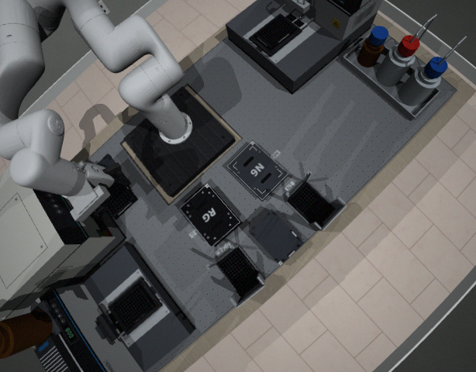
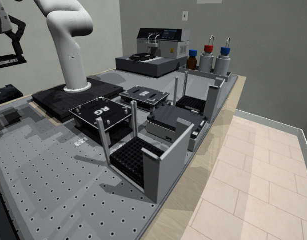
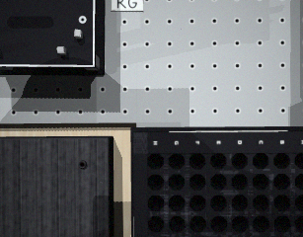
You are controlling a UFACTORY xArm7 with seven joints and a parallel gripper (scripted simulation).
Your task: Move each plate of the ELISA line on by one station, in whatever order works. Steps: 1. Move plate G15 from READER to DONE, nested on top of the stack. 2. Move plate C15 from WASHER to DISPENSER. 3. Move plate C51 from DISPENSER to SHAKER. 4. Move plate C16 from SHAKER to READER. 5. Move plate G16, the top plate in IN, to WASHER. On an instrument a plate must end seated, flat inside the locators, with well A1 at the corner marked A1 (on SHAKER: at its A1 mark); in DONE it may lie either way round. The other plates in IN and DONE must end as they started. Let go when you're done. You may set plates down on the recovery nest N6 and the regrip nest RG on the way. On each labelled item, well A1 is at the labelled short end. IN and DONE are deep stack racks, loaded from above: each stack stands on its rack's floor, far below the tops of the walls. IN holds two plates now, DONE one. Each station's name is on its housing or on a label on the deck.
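My gripper point(image 2: 7, 51) is shut on a black well plate point(image 2: 8, 61) and holds it level, high above the deck at the far left. Its end label is partly cut off; it looks like C16. The plate fills the lower right of the wrist view point(image 3: 220, 183). From above, gripper point(image 1: 95, 176) and plate point(image 1: 118, 196) hang by the front of the cream READER housing point(image 1: 25, 240). The dark READER tray point(image 2: 5, 94) lies below. The SHAKER point(image 1: 274, 234) has no plate. The WASHER plate point(image 1: 275, 35) and the DISPENSER plate point(image 1: 133, 306) sit in place.
The RG nest point(image 1: 210, 216) and the N6 nest point(image 1: 256, 170) are bare. The DONE rack point(image 1: 240, 273) and the IN rack point(image 1: 310, 204) hold plates between tall walls. The arm's black base plate point(image 1: 177, 146) lies beside the gripper. Three bottles point(image 1: 406, 60) stand at the far right.
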